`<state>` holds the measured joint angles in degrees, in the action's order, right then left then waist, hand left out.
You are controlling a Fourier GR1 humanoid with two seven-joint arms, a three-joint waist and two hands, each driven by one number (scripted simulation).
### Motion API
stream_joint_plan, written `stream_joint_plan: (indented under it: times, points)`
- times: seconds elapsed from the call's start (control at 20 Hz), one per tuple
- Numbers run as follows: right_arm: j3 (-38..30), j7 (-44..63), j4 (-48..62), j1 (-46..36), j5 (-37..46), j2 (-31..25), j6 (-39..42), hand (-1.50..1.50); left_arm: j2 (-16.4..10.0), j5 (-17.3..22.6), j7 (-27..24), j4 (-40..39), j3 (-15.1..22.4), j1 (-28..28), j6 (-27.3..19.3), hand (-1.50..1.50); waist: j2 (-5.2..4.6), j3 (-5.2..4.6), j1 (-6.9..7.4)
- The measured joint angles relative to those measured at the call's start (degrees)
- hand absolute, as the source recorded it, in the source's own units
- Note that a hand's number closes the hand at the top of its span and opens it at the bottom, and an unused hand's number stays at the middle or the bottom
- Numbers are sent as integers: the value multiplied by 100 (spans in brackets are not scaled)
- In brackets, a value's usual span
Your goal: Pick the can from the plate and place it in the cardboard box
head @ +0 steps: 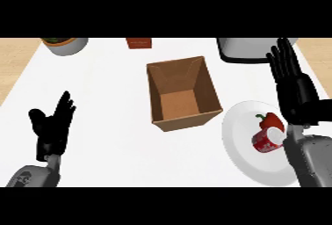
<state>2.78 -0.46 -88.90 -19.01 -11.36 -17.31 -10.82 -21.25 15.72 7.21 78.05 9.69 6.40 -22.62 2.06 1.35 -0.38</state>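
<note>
Your target, the red can, lies on its side on the white plate at the right of the counter, just below a red pepper. Its pale end faces up and to the right, so its long axis runs on a slant, from lower left to upper right.

Your right hand is the nearer one by far. It is open, fingers straight, pointing away from you past the plate's far edge. Note the key relation: the can sits not ahead of the fingertips but back beside the wrist, just left of the grey forearm. You will likely need to draw the hand back toward you and turn it across the can's axis before closing.

The cardboard box stands open just left of the plate. Your left hand rests open at lower left, well apart from the can.
</note>
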Motion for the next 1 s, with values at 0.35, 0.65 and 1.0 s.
stream_joint_plan:
  times: [0.35, 0.65, 1.0]
  points:
    - [-328, -509, 135, -106, -346, -608, 1093, 150, -401, -606, -328, 282, 203, -37, 121, 0, -174, -139, 32]
    - [-713, -1182, 888, 524, 57, -547, 647, -150, -486, -846, -457, 552, 403, -302, 258, 0, -207, -132, 50]
    - [-762, -1860, 1243, 880, 549, -1212, 1318, -150, -463, -1022, -264, 896, 375, -476, 365, 0, -206, -134, 57]
